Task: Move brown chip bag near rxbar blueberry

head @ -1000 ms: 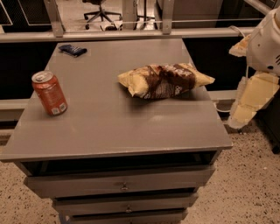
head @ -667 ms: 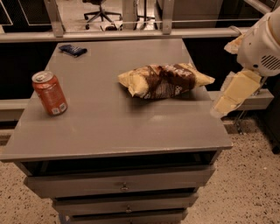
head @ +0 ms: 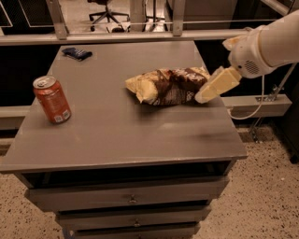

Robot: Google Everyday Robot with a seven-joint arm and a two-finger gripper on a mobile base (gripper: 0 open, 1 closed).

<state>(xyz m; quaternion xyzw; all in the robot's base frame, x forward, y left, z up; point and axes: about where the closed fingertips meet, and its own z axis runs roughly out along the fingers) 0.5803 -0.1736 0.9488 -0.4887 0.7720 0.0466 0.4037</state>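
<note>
The pincer (head: 204, 93) hangs over the right side of the worktop (head: 126, 140). Its pale cream tip slants down and to the left from the white arm (head: 268, 44), which reaches in from the upper right. The tip meets the right end of the chip bag (head: 163, 86). I cannot tell whether it touches the bag or only passes in front, but the pincer is fully spread and grips nothing. The bag lies crumpled on its side, right of the worktop's middle, tan with dark brown print. Well apart from it, near the far left corner, lies the small dark blue bar (head: 77, 53). An orange-red can (head: 52, 99) stands upright by the left edge, nearer than the bar. Grey drawers (head: 131, 198) sit under the worktop. An office chair (head: 106, 9) stands on the floor beyond the far edge.
</note>
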